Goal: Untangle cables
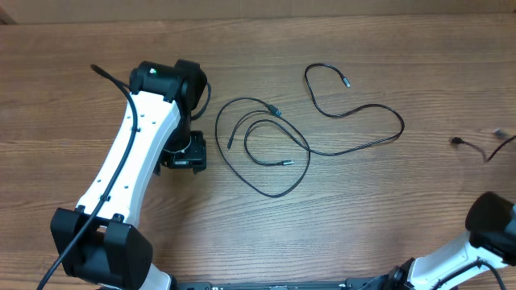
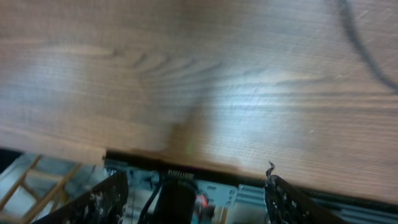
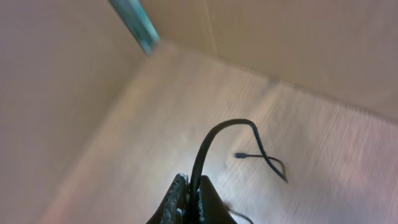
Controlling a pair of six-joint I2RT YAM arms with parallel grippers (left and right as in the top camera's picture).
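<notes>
We saw a brown wood-grain desk (image 1: 363,217) filling the overhead view, with a paler tan band (image 1: 242,10) along its far edge. Plain beige panels (image 3: 56,93) met at a corner (a blurred teal strip (image 3: 135,25) showed above it), and soft glare (image 2: 261,112) lay on the wood.

The wooden table (image 1: 363,225) carries black cables (image 1: 276,110) in loose loops near its middle; a thin cord (image 1: 458,142) hangs from the right gripper near the right edge.

Looped cables (image 1: 276,110) on the table (image 1: 363,209) at frame centre, left arm (image 1: 137,153) to their left, single cable (image 1: 456,141) apart at right edge, right arm (image 1: 492,221) in lower right corner.
</notes>
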